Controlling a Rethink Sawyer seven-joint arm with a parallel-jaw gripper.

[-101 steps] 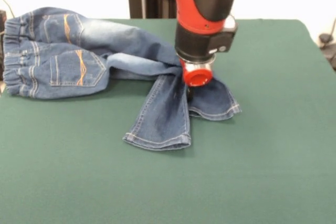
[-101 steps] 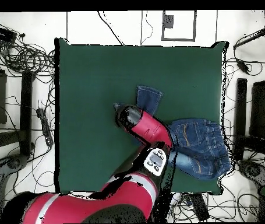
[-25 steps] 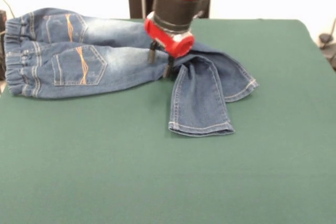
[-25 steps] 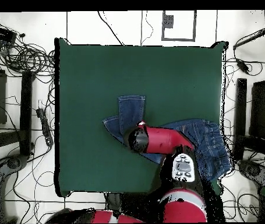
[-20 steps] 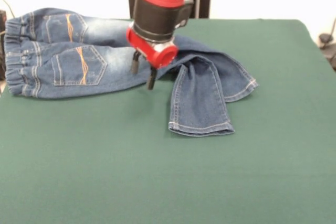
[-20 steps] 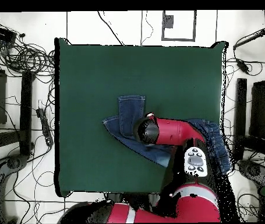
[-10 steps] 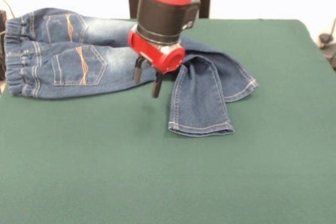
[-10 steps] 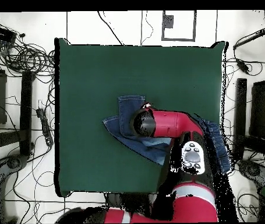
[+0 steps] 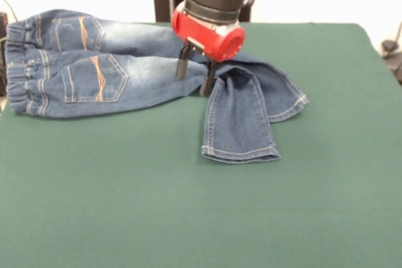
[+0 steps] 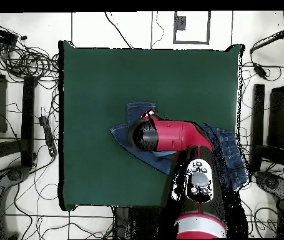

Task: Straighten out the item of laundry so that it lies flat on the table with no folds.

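Observation:
The blue denim jeans (image 9: 113, 67) lie on the green table (image 9: 188, 218), waistband at the left edge, back pockets up. One leg bends at the knee and folds toward the front, its hem (image 9: 240, 152) near mid-table; the other leg's hem (image 9: 295, 101) spreads to the right behind it. My gripper (image 9: 195, 80) hangs just above the legs near the bend, fingers open and empty. In the overhead view the arm (image 10: 169, 134) covers most of the jeans (image 10: 141, 112); only the hems and part of the waist show.
Cables and stands (image 10: 25, 62) surround the table in the overhead view. The waistband (image 9: 16, 67) reaches the table's left edge. Wide bare felt lies in front and to the right of the jeans.
Over five seconds the crossed legs were moved to the right. In the last half second my gripper rose and moved a little right and back, open and empty.

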